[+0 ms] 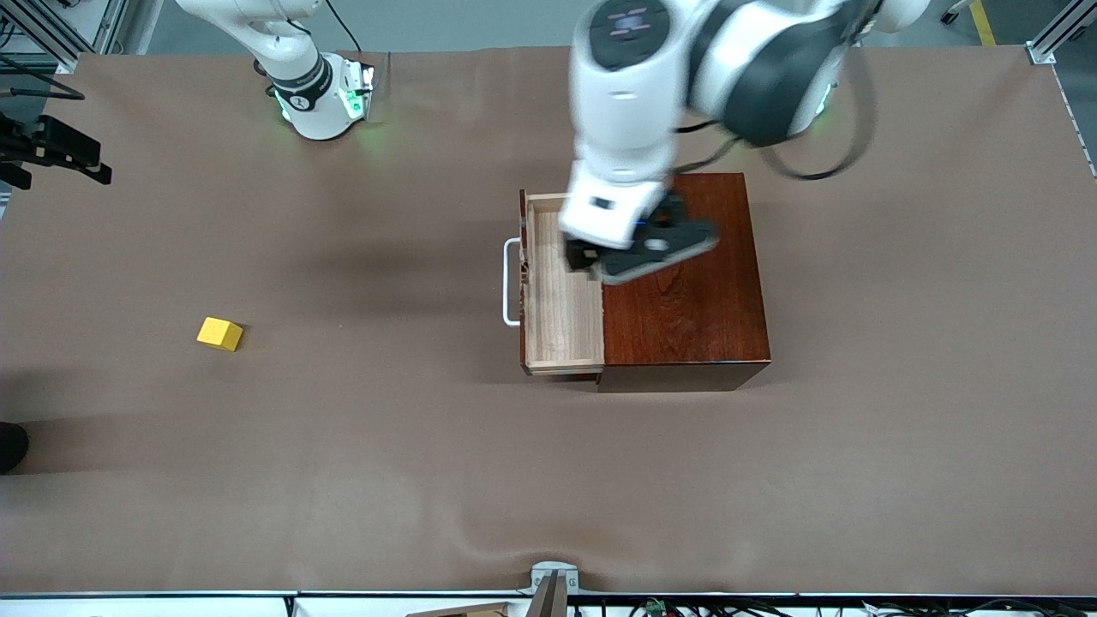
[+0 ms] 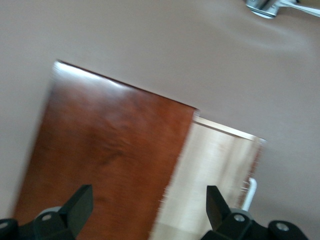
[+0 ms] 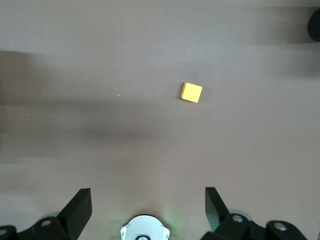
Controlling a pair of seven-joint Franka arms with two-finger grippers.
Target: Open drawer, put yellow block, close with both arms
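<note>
The drawer (image 1: 561,300) stands pulled out of the dark mahogany box (image 1: 686,291), its pale tray bare and its white handle (image 1: 511,283) facing the right arm's end of the table. My left gripper (image 1: 591,261) hovers open over the seam between tray (image 2: 215,165) and box top (image 2: 110,150), holding nothing (image 2: 149,207). The yellow block (image 1: 219,333) lies alone on the brown table toward the right arm's end. My right gripper (image 3: 148,207) is open and empty, high above its own base (image 3: 145,230), with the yellow block (image 3: 191,92) well apart from it. It is in the front view.
The right arm's green-lit base (image 1: 321,98) stands at the table's back edge. Black equipment (image 1: 51,150) juts in at the right arm's end. A metal bracket (image 1: 553,583) sits at the table edge nearest the front camera. A dark object (image 1: 10,446) shows at the edge.
</note>
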